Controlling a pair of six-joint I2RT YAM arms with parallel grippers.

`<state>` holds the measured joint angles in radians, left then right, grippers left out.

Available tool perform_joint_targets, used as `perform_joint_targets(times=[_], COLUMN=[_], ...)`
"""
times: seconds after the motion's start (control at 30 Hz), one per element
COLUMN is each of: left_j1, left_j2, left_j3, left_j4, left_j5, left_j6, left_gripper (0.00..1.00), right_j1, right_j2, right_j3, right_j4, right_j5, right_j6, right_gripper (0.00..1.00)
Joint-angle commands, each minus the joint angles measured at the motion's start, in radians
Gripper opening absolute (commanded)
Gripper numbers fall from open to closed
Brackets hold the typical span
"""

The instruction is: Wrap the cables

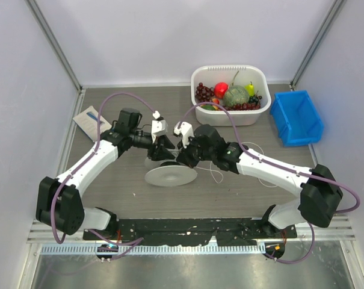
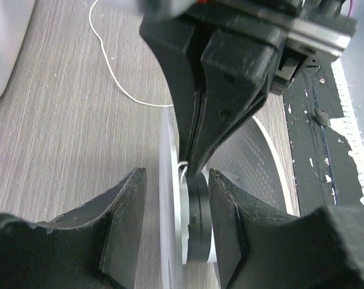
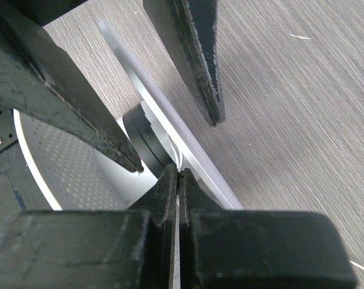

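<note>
Left wrist view: with the right pincer [image 2: 191,164] pinching the cable [image 2: 112,75] at the spool [image 2: 260,162] hub, slack trailing toward 11 o'clock, and the left pincer [image 2: 177,177] spread astride the spool, you risk tipping it by closing off-centre.

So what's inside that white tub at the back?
The white tub holds dark grapes, a red fruit and a round green fruit. Whatever lies beneath them is covered.
</note>
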<state>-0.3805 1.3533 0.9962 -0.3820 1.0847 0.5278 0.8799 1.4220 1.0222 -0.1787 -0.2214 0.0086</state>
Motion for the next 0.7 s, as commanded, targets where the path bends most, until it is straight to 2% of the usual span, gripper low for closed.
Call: perform_joint_targets(times=[0.0,0.13,0.3,0.53,0.67], left_j1=[-0.004,-0.003,-0.004,-0.003,-0.003], left_j2=[-0.008,-0.011,-0.016,-0.033,-0.042], left_j3=[0.024,0.027,0.019,0.013,0.005], left_j4=[-0.061,-0.103,-0.107,-0.139,-0.165], left_j5=[0.011,-0.003,-0.028,-0.042,-0.045], left_j6=[0.089,0.116,0.110,0.123,0.143], left_gripper=[0.49,0.53,0.54,0.54,0.49], right_j1=[0.005,0.013,0.027,0.054,0.071], right_j2=[-0.084,-0.094,-0.078,-0.035,-0.017], right_j3=[-0.027,-0.039,-0.045,-0.024,-0.017], right_j4=[0.080,0.090,0.108,0.134,0.153], right_j5=[0.030,0.027,0.022,0.045,0.068], right_j6=[0.022,0.030,0.028,0.022,0.017], right_gripper=[0.01,0.01,0.01,0.01,0.01])
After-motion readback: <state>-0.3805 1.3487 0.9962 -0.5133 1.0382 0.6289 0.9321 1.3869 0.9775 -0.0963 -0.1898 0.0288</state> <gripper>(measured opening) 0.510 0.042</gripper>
